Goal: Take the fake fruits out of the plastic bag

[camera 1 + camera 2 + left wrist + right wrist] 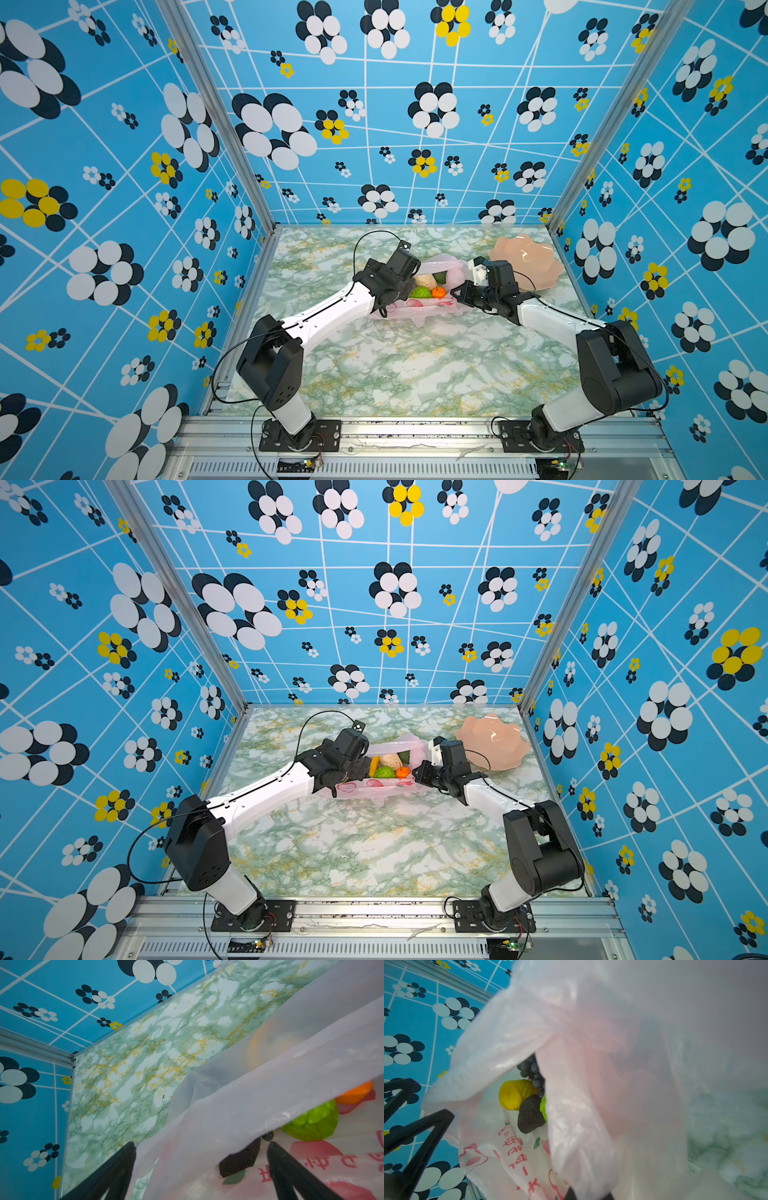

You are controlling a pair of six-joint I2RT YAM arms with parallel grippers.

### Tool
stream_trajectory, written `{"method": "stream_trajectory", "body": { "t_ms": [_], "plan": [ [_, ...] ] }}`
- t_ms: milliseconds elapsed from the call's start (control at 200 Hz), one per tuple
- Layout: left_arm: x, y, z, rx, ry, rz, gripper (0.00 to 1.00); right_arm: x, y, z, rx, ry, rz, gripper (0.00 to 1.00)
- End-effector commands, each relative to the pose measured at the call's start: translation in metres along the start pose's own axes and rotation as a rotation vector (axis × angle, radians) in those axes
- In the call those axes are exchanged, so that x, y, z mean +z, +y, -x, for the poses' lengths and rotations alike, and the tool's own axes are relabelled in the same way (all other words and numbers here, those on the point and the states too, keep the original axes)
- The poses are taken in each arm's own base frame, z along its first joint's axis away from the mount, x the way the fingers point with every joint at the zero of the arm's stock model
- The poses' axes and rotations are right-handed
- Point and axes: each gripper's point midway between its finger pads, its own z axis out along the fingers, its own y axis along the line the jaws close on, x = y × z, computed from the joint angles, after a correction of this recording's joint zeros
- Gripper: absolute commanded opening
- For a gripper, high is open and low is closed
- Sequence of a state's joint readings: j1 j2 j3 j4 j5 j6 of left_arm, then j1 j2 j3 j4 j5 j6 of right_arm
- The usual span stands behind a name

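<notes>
The pink translucent plastic bag (419, 312) (376, 791) lies mid-table with its mouth open upward. Fake fruits show inside it: a beige one (424, 280), a green one (420, 293) (313, 1124), a small orange one (438, 293) (355, 1095), a yellow banana (374, 766), a dark one (239, 1159) (529, 1114), a yellow one (515, 1094) and black grapes (532, 1072). My left gripper (401, 296) (200, 1145) is open at the bag's left end, one finger on each side of the bag's rim. My right gripper (457, 293) (589, 1195) is shut on the bag's right end.
A peach-pink wavy-edged dish (528, 257) (492, 739) sits at the back right, just behind the right wrist. Patterned blue walls enclose the marbled table (395, 365) on three sides. Both arms reach in from the front rail.
</notes>
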State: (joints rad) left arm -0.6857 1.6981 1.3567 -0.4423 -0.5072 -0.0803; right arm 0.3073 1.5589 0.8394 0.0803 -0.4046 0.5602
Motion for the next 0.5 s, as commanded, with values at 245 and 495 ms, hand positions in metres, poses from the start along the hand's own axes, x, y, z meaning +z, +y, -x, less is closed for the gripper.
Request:
{"method": "stream_trajectory", "body": {
  "t_ms": [245,495],
  "plan": [
    [0.064,0.037,-0.025,-0.417,0.141,-0.236,0.47,-0.004,-0.002,0.008,-0.056,-0.03,-0.042,0.0],
    [0.081,0.073,-0.04,-0.887,0.09,-0.503,0.1,0.012,0.024,0.02,-0.12,-0.102,0.152,0.0]
  ]
}}
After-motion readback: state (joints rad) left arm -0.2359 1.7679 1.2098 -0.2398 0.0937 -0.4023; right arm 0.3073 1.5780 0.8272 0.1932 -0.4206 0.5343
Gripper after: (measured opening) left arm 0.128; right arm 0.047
